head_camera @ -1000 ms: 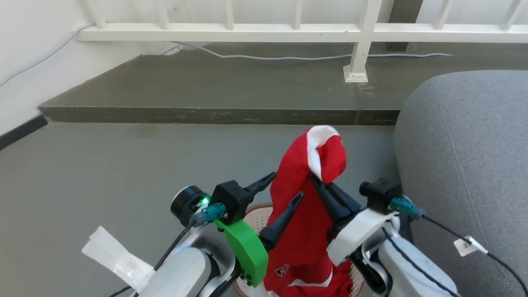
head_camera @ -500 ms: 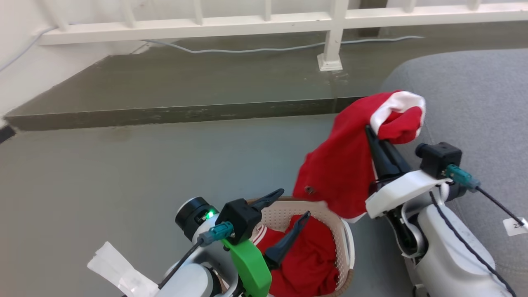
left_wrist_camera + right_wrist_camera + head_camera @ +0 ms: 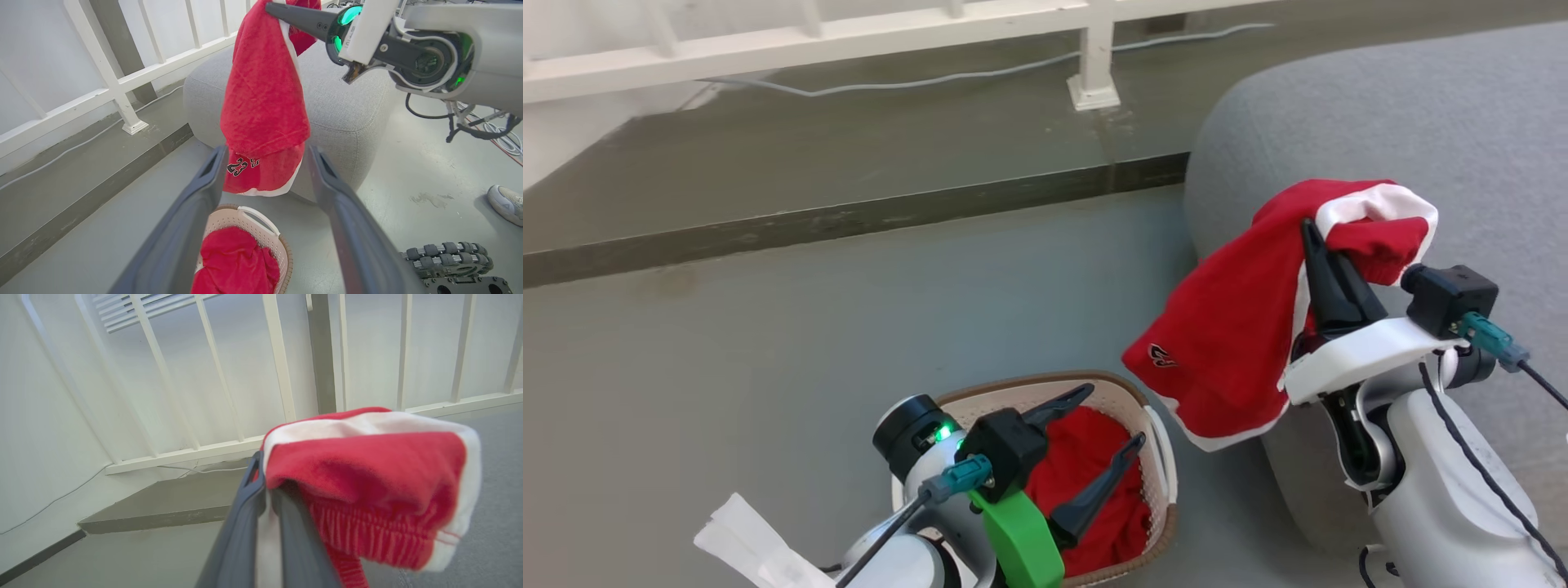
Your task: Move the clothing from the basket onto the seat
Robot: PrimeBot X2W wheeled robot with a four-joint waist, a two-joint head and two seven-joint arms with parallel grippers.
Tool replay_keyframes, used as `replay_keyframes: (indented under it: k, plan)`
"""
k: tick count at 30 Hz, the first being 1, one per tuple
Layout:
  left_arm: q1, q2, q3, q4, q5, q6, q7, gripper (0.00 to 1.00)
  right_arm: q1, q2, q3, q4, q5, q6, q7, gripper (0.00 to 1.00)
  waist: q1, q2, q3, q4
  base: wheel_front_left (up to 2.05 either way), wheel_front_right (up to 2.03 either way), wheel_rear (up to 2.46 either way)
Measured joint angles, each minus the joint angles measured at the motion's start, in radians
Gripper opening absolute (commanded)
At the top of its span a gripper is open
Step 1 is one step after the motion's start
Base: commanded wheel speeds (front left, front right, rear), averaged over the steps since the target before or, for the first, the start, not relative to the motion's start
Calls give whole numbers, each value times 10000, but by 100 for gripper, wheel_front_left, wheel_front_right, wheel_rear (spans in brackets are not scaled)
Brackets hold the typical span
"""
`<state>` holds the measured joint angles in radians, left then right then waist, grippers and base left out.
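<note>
My right gripper (image 3: 1312, 238) is shut on a red garment with white hems (image 3: 1225, 343), which hangs in the air at the near left edge of the grey seat (image 3: 1421, 122). In the right wrist view the gripper (image 3: 261, 467) pinches its white-edged waistband (image 3: 367, 477). The left wrist view shows the garment (image 3: 265, 102) dangling, a "23" print near its hem, above the basket. The cream basket (image 3: 1156, 445) stands on the floor left of the seat and holds a second red garment (image 3: 1086, 457). My left gripper (image 3: 1112, 418) hovers open over it.
A raised concrete step (image 3: 849, 216) and a white railing (image 3: 1086, 49) with a cable run along the back. A shoe of a person (image 3: 504, 202) and a tracked wheel (image 3: 449, 253) are on the floor right of the seat (image 3: 347, 106).
The head camera has turned right. My right gripper has carried the garment up out of the basket and rightward to the seat's edge. The left gripper stays open over the basket.
</note>
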<state>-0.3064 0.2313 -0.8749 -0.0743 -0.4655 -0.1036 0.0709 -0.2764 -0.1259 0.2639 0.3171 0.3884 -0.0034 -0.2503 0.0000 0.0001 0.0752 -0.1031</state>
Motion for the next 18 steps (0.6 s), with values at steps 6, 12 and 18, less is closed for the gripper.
replay_keyframes:
  k: [6, 12, 18]
  plan:
    - [-1, 119, 6, -144, 82, 96, 100, 100, 190, 38, -290, -194, 0, -73, 0, 0, 0, 0, 269, -649, 0, 0, 0]
    - [-11, 184, 13, -364, 205, 161, 268, 100, 217, 79, -608, -353, 0, -75, 0, 0, 0, 0, 603, -1301, 0, 0, 0]
    - [-55, 290, 52, -506, 407, 163, 430, 100, 126, 44, -1070, -522, 0, -75, 0, 0, 0, 0, 1018, -1858, 0, 0, 0]
